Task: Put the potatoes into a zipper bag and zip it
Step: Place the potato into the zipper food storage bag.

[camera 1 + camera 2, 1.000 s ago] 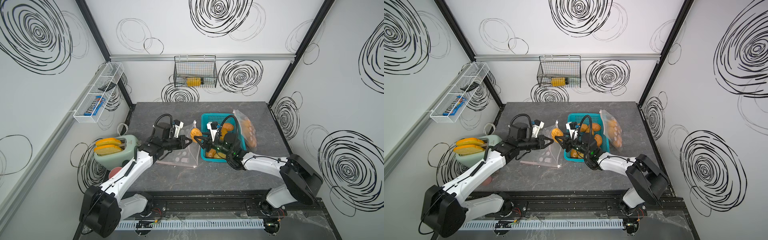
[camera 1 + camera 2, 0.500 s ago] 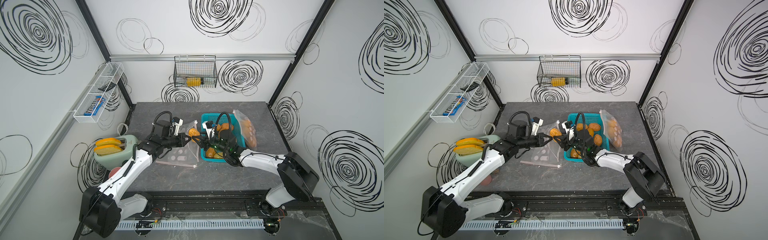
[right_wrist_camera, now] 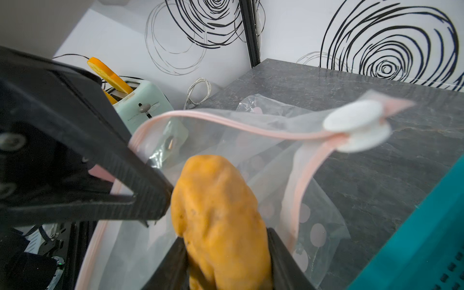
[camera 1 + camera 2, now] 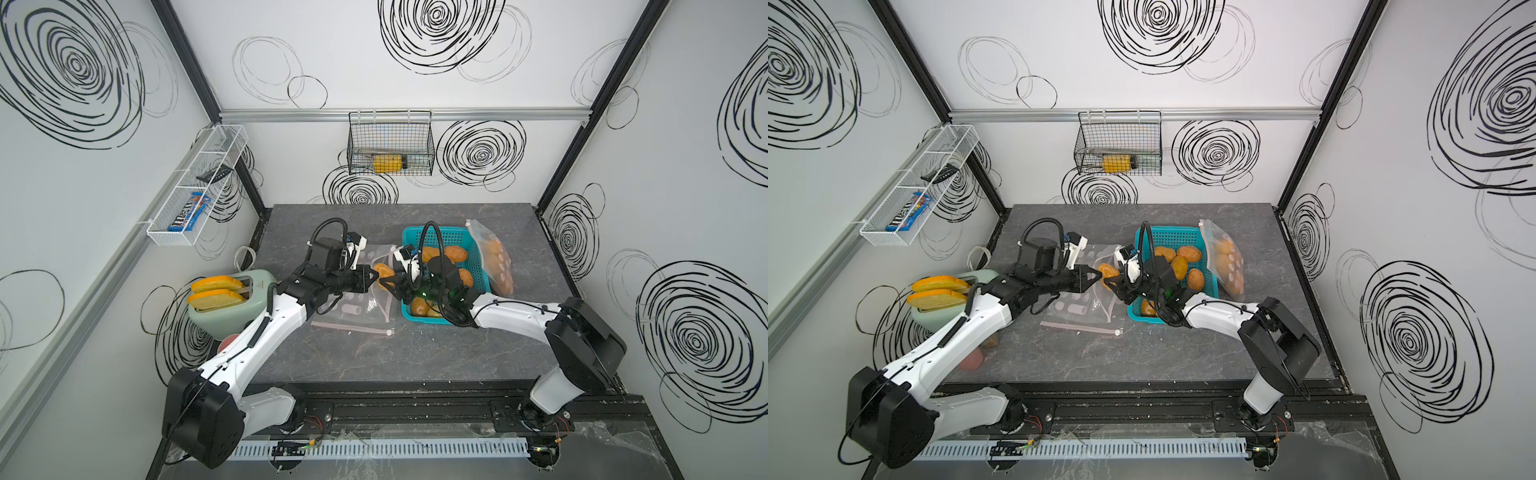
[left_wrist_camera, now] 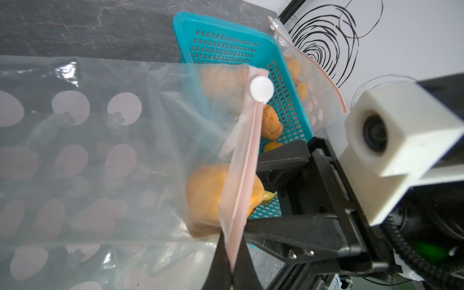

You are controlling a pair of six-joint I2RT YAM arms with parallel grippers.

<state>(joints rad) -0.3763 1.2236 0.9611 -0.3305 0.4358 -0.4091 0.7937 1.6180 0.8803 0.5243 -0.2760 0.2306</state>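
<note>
At the left claw [image 5: 232, 251]: pressed together on the pink zipper strip [image 3: 226, 118] of the zipper bag [image 5: 100, 150], holding one lip of the mouth up off the desk [image 4: 374, 361]. At the right claw [image 3: 226, 261]: closed on one potato [image 3: 218, 213], gripping it by its near end only, a finger on either flank.

Just outward, at the mouth of the bag: held potato clear of the desk and partly past the raised strip. In the right wrist view, left claw's tip just beside its flank; cannot tell whether touching. Further along the strip, the white slider [image 3: 359, 125], parked at the far corner, so mouth unzipped. Beyond, beside the bag, the teal basket [image 4: 453, 239] with more potatoes [image 4: 1179, 267] inside. Against its far side, a second bag [image 4: 494, 257], already filled.

Risk of snagging the leading end on the pink strip, or of knocking it against the left claw, given so narrow a gap between them. Risk of tugging the thin strip out of the left pinch if pushed hard against the film or dropped in with its full weight. Risk of pivoting in the grip, held by one end only. Risk of landing on the desk between bag and basket if let go too soon.

Long axis in line with the right claw's fingers, free end leading. Aimed into the bag and toward the toaster [image 4: 232, 320] side, away from the basket. Hard to judge any tilt up or down.
</note>
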